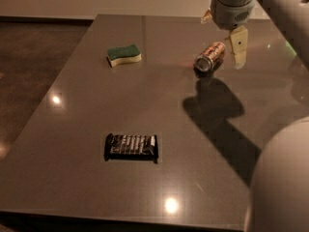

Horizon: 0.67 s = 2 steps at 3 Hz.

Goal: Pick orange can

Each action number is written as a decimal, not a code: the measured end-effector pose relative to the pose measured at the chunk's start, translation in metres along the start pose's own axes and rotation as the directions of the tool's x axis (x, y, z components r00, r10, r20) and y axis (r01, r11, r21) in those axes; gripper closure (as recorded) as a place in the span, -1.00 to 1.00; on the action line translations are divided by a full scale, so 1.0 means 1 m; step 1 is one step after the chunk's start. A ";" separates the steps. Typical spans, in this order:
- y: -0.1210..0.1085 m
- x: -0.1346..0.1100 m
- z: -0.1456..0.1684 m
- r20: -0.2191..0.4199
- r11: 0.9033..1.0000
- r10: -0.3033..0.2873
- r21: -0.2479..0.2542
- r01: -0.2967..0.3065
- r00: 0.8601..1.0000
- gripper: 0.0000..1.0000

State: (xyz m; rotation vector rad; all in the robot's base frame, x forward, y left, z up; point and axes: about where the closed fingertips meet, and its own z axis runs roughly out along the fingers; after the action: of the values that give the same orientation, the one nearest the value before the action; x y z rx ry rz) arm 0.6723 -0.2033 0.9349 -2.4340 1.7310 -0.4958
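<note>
The orange can [210, 57] lies on its side on the grey table [145, 105], right of centre toward the back, with a shiny silver end facing the camera. My gripper [222, 33] hangs from the arm at the top right, just above and behind the can. It is open and holds nothing. One pale finger [238, 48] reaches down just right of the can, and the other finger's tip [206, 17] shows at the far left of the wrist. The arm's shadow falls on the table in front of the can.
A green-and-yellow sponge [124, 55] lies at the far left of the table. A flat black snack packet [131, 146] lies near the front middle. The robot's pale body [282, 187] fills the lower right corner. The table's left edge borders dark floor.
</note>
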 end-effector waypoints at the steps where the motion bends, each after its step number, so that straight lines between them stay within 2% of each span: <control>1: -0.012 -0.011 0.020 0.051 0.998 -0.059 -0.019 0.060 0.997 -1.00; 2: -0.017 -0.024 0.040 0.108 0.993 -0.109 -0.036 0.114 0.988 -1.00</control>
State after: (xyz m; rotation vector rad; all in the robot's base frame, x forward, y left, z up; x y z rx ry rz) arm 0.6931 -0.1792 0.8975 -2.5469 1.5870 -0.3373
